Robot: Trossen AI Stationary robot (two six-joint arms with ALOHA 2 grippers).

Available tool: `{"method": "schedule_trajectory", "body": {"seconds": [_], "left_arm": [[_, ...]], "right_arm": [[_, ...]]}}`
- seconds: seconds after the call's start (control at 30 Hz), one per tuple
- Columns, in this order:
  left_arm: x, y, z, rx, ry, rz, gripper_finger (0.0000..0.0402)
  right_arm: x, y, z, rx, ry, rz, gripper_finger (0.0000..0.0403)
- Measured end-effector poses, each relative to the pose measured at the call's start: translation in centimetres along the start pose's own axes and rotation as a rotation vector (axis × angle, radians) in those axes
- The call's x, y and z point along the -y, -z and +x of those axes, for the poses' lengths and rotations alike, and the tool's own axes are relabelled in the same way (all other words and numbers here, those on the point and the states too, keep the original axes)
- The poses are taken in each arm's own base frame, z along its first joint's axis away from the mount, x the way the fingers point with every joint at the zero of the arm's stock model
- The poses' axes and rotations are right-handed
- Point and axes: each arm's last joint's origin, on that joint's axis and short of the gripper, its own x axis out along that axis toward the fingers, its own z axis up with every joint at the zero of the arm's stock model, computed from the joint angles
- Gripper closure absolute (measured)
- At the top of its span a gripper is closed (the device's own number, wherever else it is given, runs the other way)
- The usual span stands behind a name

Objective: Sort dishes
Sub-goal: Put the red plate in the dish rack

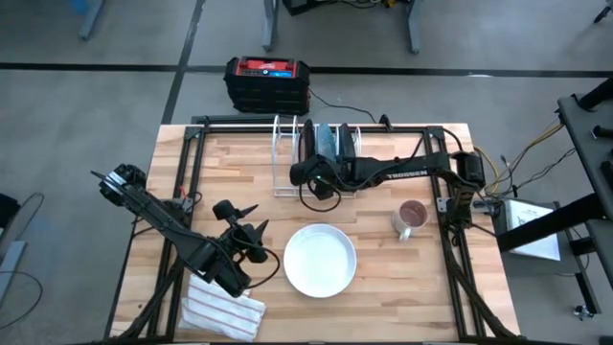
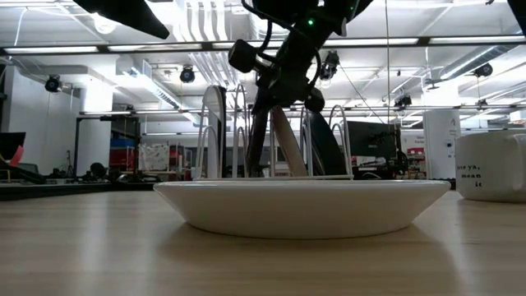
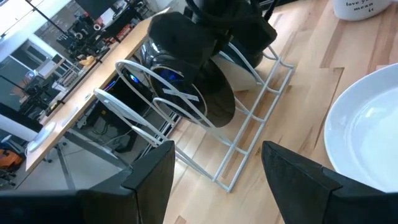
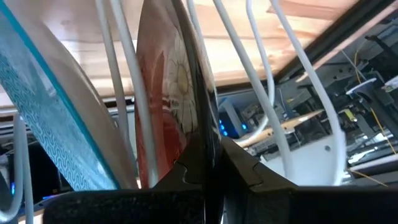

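Note:
A white wire dish rack point(image 1: 316, 153) stands at the table's far middle. A red dish with pale flower marks point(image 4: 166, 81) stands on edge between its wires, beside a light blue dish point(image 4: 43, 112). My right gripper point(image 1: 319, 180) is at the rack, shut on the red dish. The plain white dish point(image 1: 319, 259) lies flat on the table, nearer the front. My left gripper point(image 1: 251, 235) is open and empty just left of the white dish, which also shows in the left wrist view point(image 3: 367, 124). The dark blue-grey dish stands in the rack too. My right gripper pinches the red dish's dark rim point(image 4: 200, 134) between its two fingers point(image 4: 249, 171), one on each face. In the low view the gripper point(image 2: 275, 103) comes down at the rack from above. The dish stands on edge between the rack wires point(image 4: 124, 93).
A white mug point(image 1: 410, 218) stands right of the white dish. A folded white striped cloth point(image 1: 222, 311) lies at the front left, under my left arm. A black and red box point(image 1: 267, 81) sits beyond the table's far edge.

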Motion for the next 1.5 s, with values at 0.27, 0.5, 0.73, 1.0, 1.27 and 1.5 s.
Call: {"method": "schedule_trajectory", "body": {"seconds": [0.27,0.5,0.73,1.0,1.27,1.5], "left_arm": [[0.0,0.0,0.0,0.001,-0.001,0.001,0.0171],[0.0,0.0,0.0,0.001,-0.001,0.0,0.0171],[0.0,-0.01,0.0,0.002,-0.001,0.0,0.0171],[0.0,-0.01,0.0,0.002,-0.002,0.0,0.0171],[-0.01,-0.01,0.0,0.002,-0.002,0.0,0.0171],[-0.01,-0.01,0.0,0.002,-0.002,0.001,0.0171]], "right_arm": [[-0.08,-0.07,0.21,0.004,-0.004,0.008,0.0396],[-0.12,-0.22,0.25,0.029,0.007,0.025,0.0396],[-0.24,-0.4,0.32,0.071,0.022,0.03,0.0392],[-0.34,-0.49,0.34,0.08,0.017,0.025,0.0391],[-0.35,-0.55,0.34,0.098,0.024,0.022,0.039],[-0.38,-0.51,0.37,0.099,0.024,0.022,0.0387]]}}
